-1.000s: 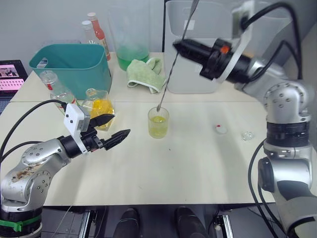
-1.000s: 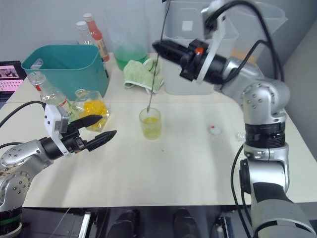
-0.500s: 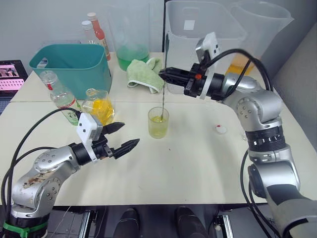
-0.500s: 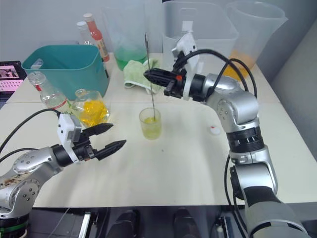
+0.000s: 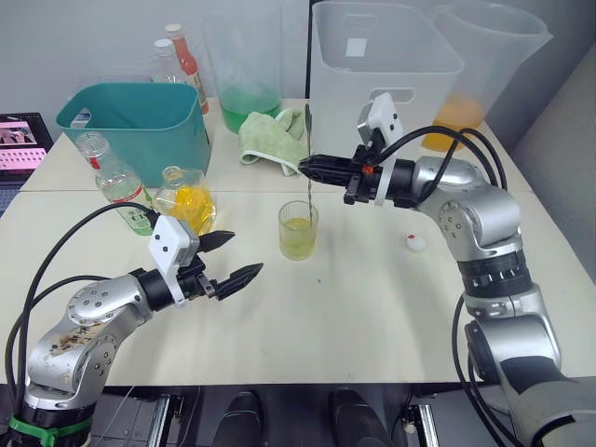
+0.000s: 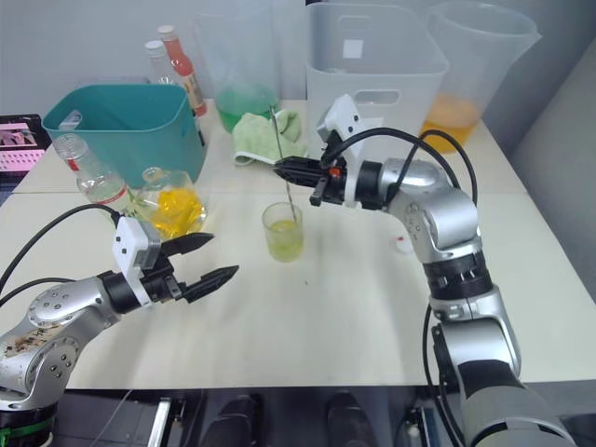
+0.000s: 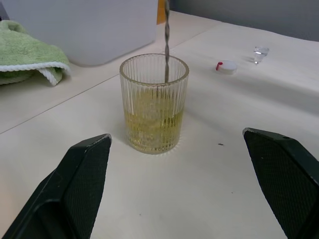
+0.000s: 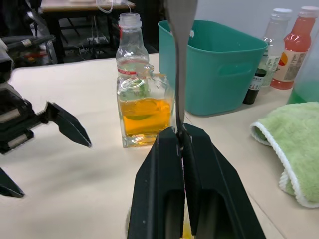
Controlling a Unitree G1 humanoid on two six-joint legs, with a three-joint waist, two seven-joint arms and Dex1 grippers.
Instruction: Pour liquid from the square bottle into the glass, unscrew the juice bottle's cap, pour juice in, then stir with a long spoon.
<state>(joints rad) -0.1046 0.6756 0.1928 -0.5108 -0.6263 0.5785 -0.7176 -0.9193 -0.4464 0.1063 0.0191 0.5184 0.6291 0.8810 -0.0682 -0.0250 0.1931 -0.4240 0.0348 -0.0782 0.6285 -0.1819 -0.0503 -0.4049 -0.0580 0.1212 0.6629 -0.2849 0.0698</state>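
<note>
Head views: right claw (image 5: 305,168), directly above the glass (image 5: 298,230), pinches the long spoon (image 5: 309,158) mid-stem, tip dipped in the glass.
Left wrist view: left claw (image 7: 187,186) gapes empty, near the glass.
Right wrist view: thin, stiff, probably slippery stem; glass fragile.

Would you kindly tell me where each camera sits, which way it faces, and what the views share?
Left and right eye views: on the head, looking forward and down over the table; both arms show, the left gripper open, the right gripper holding the long twisted metal spoon.
Left wrist view: along the left fingers toward the small ribbed clear glass of yellow liquid.
Right wrist view: along the right fingers toward the squat square glass bottle and teal plastic bin.
Shared: both wrist views show the spoon's stem.
</note>
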